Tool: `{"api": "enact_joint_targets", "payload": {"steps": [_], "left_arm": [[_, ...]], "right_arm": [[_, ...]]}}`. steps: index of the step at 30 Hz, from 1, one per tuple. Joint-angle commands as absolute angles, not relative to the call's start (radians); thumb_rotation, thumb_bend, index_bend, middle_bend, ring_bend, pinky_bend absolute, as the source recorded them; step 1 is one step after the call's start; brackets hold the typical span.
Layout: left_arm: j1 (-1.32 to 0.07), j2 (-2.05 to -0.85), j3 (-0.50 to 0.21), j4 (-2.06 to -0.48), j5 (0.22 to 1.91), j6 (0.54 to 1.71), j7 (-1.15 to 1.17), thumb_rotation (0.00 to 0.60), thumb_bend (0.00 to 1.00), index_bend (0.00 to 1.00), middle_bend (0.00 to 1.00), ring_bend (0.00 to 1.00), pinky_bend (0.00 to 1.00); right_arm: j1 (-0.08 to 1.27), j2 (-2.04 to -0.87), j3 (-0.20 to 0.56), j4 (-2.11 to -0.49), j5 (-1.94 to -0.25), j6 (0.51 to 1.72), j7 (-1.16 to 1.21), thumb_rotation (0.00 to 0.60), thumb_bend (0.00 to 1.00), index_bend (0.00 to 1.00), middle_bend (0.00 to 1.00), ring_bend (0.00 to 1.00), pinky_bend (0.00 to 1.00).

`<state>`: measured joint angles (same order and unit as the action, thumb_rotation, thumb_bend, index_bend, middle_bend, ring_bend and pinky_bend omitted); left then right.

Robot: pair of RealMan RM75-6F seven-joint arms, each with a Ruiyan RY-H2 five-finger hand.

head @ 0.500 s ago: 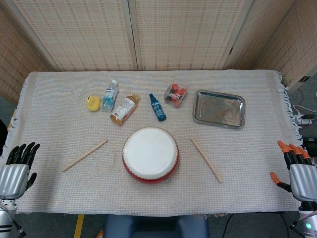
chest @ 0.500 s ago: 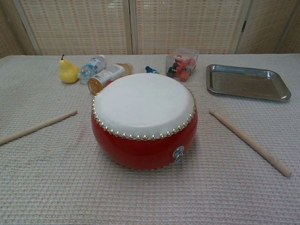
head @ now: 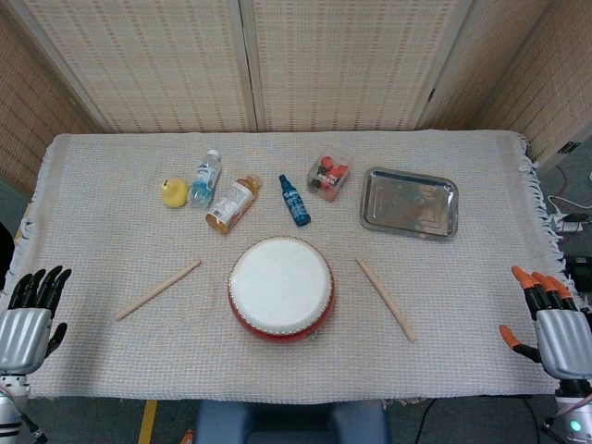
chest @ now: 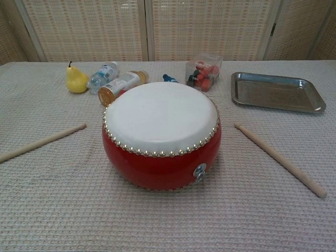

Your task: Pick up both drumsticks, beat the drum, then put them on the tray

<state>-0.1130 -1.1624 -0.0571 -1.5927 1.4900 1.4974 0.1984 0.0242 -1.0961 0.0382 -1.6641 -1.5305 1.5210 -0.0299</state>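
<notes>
A red drum [head: 280, 289] [chest: 160, 134] with a white skin stands at the table's front middle. One wooden drumstick [head: 157, 289] [chest: 41, 142] lies on the cloth to its left, another drumstick [head: 386, 299] [chest: 279, 158] to its right. The steel tray [head: 409, 203] [chest: 275, 92] sits at the back right with nothing in it. My left hand [head: 30, 314], black-fingered, hovers open at the table's front left corner. At the front right corner my right hand [head: 548, 314], orange-tipped, is open too. Both are far from the sticks and show only in the head view.
Behind the drum lie a yellow pear [head: 173, 192], a clear water bottle [head: 204, 178], an orange juice bottle [head: 231, 203], a small blue spray bottle [head: 294, 200] and a clear box of red pieces [head: 328, 175]. A fringed cloth [head: 111, 185] covers the table.
Both hands are about where they were in the head view. Nothing on the table has moved.
</notes>
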Motion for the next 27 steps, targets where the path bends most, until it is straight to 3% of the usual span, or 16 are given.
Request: {"api": "enact_joint_targets", "payload": {"steps": [1,7,20,27], "left_arm": [[-0.110,-1.163,-0.055,-1.589,1.494,1.503,0.193,0.600,0.28,0.07,0.05,0.03,0.05],[-0.099,-1.167,-0.051,-1.575,1.493,1.514,0.175,0.600,0.28,0.07,0.05,0.03,0.05],[-0.092,-1.180,-0.043,-1.536,1.491,1.507,0.130,0.600,0.28,0.07,0.05,0.03,0.05],[-0.133,-1.221,-0.079,-1.511,1.481,1.472,0.036,0.600,0.28,0.17,0.13,0.09,0.08]], "right_arm": [[0.027,-1.092,0.035,-1.671,-1.537,1.515,-0.027,0.600,0.25,0.06,0.14,0.00,0.12],[0.061,-1.111,0.026,-1.685,-1.558,1.461,-0.030,0.600,0.25,0.06,0.14,0.00,0.12],[0.215,-1.259,0.033,-1.642,-1.504,1.197,-0.111,0.600,0.25,0.06,0.14,0.00,0.12],[0.258,-1.251,0.064,-1.647,-1.538,1.209,-0.081,0.600,0.25,0.06,0.14,0.00,0.12]]}}
